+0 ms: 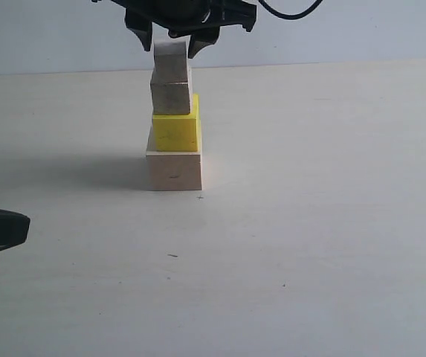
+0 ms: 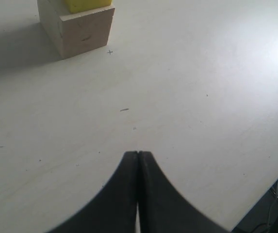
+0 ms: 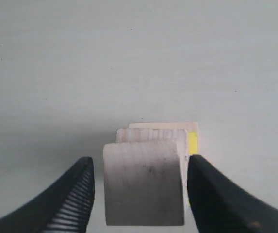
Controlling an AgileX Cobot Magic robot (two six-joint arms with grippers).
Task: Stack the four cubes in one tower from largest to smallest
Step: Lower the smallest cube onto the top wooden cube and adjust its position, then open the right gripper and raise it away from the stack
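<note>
Cube tower (image 1: pixel 174 126) beneath right gripper (image 1: pixel 171 47)

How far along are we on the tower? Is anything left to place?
Done: all four are stacked, pale wood cube at the base, then yellow cube, plain wood cube, smallest cube on top. In hand: the right gripper straddles the smallest cube, jaws apart, apparently not clamping. To do: lift it clear without nudging anything. The left gripper is shut, well above the table and away.

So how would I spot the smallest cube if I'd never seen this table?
Find the lone tower on the pale table. The smallest cube is its top block, above the yellow cube and a slightly bigger wood cube; it alone sits between the black jaws.
</note>
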